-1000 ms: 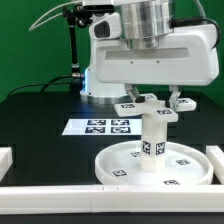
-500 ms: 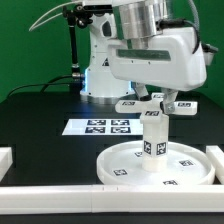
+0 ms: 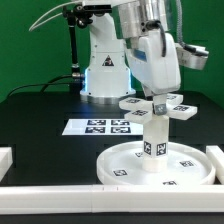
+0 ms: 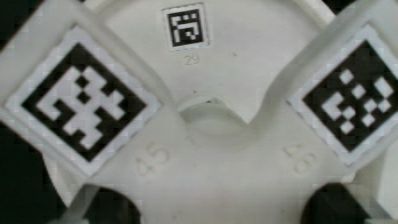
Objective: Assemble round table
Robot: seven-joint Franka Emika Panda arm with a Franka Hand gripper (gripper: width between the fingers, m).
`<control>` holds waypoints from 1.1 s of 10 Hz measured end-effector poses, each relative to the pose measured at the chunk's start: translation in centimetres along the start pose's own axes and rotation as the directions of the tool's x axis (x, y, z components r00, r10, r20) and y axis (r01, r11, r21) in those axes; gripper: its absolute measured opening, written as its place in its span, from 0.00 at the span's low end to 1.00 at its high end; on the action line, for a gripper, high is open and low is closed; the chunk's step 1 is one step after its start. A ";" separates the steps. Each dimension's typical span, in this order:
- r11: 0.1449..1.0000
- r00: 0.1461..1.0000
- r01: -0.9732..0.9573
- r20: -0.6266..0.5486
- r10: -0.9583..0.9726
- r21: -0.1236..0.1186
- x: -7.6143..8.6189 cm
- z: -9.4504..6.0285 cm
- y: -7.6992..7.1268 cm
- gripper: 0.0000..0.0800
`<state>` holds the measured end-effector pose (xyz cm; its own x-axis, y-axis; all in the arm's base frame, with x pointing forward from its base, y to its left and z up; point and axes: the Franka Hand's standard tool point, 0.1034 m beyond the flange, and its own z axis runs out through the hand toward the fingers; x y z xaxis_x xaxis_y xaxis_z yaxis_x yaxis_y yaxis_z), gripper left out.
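The large rimmed round disc [image 3: 115, 165] lies flat on the black table near the front. The short cylindrical leg [image 3: 155, 140] stands upright on its middle. The cross-shaped base piece [image 3: 160, 106] sits on top of the leg, its tagged arms spread out. My gripper [image 3: 157, 97] reaches down from above and is shut on the base piece at its centre. In the wrist view the base piece [image 4: 214, 110] fills the picture, with two tagged arms, and the dark fingertips [image 4: 118, 206] flank it at my gripper [image 4: 231, 208].
The marker board [image 3: 100, 127] lies behind the disc. White border rails run along the front [image 3: 60, 192], the exterior view's left [image 3: 5, 157] and right [image 3: 217, 155]. The robot's base [image 3: 100, 70] stands at the back.
The wrist and gripper have turned about the vertical axis over the leg, and the base piece's arms have turned with them. The disc and leg stay in place.
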<state>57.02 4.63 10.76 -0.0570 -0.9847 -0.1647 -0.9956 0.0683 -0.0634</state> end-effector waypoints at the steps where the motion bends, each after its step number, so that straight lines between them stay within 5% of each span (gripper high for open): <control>1: 0.995 0.996 -0.093 -0.006 0.093 0.020 -0.1 0.0 0.0 0.56; 4: 0.924 0.928 -0.373 0.015 0.373 0.080 0.0 0.0 -0.4 0.56; 7: 0.860 0.864 -0.504 0.045 0.502 0.079 0.1 0.0 -0.5 0.56; 9: 0.869 0.873 -0.488 0.043 0.486 0.078 0.0 0.1 -0.5 0.78; 11: 0.905 0.908 -0.419 0.060 0.415 0.077 -0.2 -1.0 -1.0 0.80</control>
<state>57.94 4.55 11.86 -0.4607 -0.8560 -0.2345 -0.8713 0.4865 -0.0646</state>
